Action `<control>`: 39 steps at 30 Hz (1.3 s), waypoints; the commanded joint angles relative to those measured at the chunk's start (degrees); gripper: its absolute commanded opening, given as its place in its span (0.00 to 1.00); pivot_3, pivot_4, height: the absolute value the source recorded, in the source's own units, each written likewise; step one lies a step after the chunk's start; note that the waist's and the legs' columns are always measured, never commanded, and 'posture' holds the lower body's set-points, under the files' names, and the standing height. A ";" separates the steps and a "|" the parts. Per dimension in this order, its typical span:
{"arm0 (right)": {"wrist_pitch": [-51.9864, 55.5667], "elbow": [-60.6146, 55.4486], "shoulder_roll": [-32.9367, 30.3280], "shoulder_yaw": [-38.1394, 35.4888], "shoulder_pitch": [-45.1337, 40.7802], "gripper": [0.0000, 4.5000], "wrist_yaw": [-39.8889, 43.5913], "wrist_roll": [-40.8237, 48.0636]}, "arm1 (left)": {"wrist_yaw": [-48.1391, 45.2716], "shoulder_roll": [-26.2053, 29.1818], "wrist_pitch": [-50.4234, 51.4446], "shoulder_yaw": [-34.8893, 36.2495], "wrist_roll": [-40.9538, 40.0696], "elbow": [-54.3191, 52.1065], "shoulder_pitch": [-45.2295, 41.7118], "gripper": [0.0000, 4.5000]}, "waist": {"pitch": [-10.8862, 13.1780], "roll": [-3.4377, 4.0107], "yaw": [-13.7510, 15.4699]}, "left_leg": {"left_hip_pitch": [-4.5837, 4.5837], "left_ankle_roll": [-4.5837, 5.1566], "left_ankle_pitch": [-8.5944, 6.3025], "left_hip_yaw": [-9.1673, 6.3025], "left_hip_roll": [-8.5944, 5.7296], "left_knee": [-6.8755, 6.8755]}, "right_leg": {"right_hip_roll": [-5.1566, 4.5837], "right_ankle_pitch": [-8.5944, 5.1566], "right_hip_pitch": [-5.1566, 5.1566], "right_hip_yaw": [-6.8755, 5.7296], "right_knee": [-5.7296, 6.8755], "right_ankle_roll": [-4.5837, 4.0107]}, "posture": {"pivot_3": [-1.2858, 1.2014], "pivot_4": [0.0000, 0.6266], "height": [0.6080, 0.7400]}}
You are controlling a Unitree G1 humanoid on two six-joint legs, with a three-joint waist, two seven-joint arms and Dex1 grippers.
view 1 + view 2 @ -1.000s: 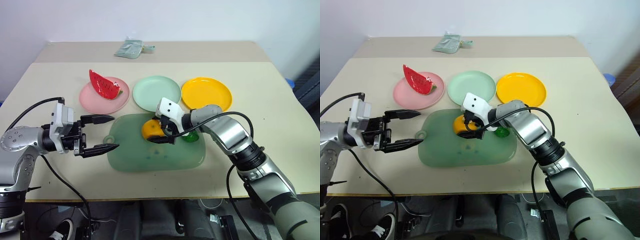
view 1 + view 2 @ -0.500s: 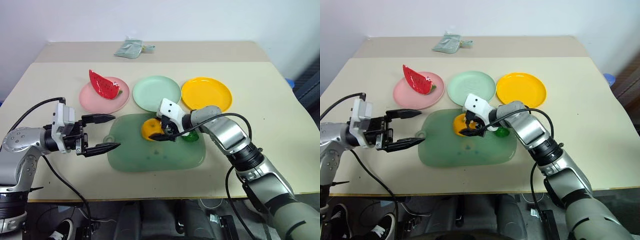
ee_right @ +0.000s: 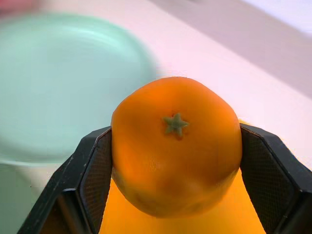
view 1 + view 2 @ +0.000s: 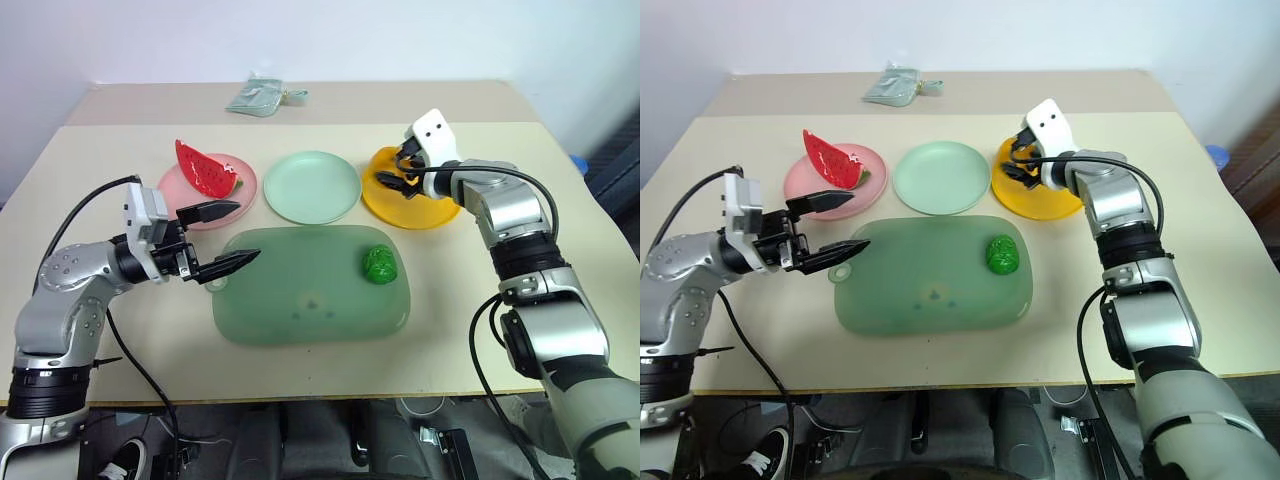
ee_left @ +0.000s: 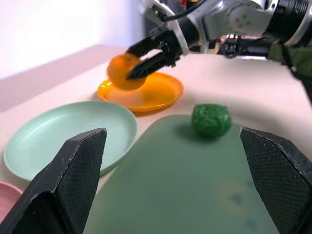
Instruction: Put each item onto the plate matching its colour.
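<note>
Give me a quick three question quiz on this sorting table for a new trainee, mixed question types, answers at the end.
1. True or false: the watermelon slice lies on the pink plate.
2. What does the right gripper hold: A the orange, B the dark-green lump, C nothing?
3. Fill in: the lump lies on the ___.

Key: 1 true. 2 A, above the yellow-orange plate. 3 green board.

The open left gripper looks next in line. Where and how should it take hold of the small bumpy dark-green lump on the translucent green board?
Grip the bumpy dark-green lump across its rounded middle, probably from above: it sits low and alone on the translucent green board, free on every side.
</note>
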 commanded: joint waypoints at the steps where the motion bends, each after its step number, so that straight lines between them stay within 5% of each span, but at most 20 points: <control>1: -7.20 5.80 -0.80 -0.19 -1.24 0.70 -4.31 -4.03 | 1.34 -0.82 -2.05 -0.66 1.46 -0.23 -1.54 1.00 | 0.00 0.00 -0.03 | 0.00 0.00 0.00 0.00 0.00 0.00 | 0.00 0.00 0.00 0.00 0.00 0.00 | 0.52 0.24 1.00; 3: -7.35 8.63 -0.36 -1.67 -1.10 0.70 -3.37 -3.05 | 1.42 -1.19 -2.33 -1.28 1.91 -0.36 -1.53 1.00 | 0.00 0.00 -0.04 | 0.00 0.00 0.00 0.00 0.00 0.01 | 0.00 0.00 0.00 0.00 0.01 0.00 | 0.52 0.24 1.00; 6: -6.55 10.90 0.11 -3.93 -1.66 0.99 -0.36 -0.67 | 1.62 -1.18 -2.07 -1.64 1.76 -0.90 -1.51 1.00 | 0.01 0.01 -0.06 | 0.01 0.00 0.00 0.01 0.00 0.00 | 0.00 0.00 0.00 0.02 0.02 0.00 | 0.52 0.24 1.00; 14: -14.12 8.15 0.07 -9.82 -3.33 0.99 -2.41 2.57 | 0.95 -0.57 -1.05 -1.51 0.71 -1.47 -1.79 1.00 | 0.01 0.02 0.07 | 0.00 0.00 0.00 0.01 0.01 0.01 | -0.01 0.00 0.00 0.02 0.02 0.00 | 0.52 0.24 1.00; 21: -2.84 -22.35 -4.74 -7.08 11.56 0.99 23.74 15.40 | -4.14 1.44 2.26 0.85 -5.48 -4.00 0.23 1.00 | 0.00 0.01 0.54 | 0.00 0.00 0.00 -0.02 0.03 -0.04 | 0.00 0.00 0.01 0.01 -0.01 0.01 | 0.52 0.24 1.00; 26: 2.68 -39.37 -10.51 -4.50 22.05 0.99 31.76 19.53 | -7.97 3.71 1.23 0.43 -4.98 -3.73 1.65 1.00 | 0.02 0.03 0.38 | 0.01 0.01 0.00 -0.01 0.01 0.08 | -0.03 0.00 0.05 0.00 0.00 0.01 | 0.52 0.24 1.00; 39: -3.14 -37.36 -13.12 -0.11 30.44 0.99 32.72 13.00 | -9.66 3.25 0.08 -1.53 -3.05 -2.70 1.94 1.00 | 0.00 0.01 0.38 | 0.02 0.01 0.00 -0.01 0.01 0.10 | 0.01 0.00 0.05 0.01 0.00 0.01 | 0.52 0.24 1.00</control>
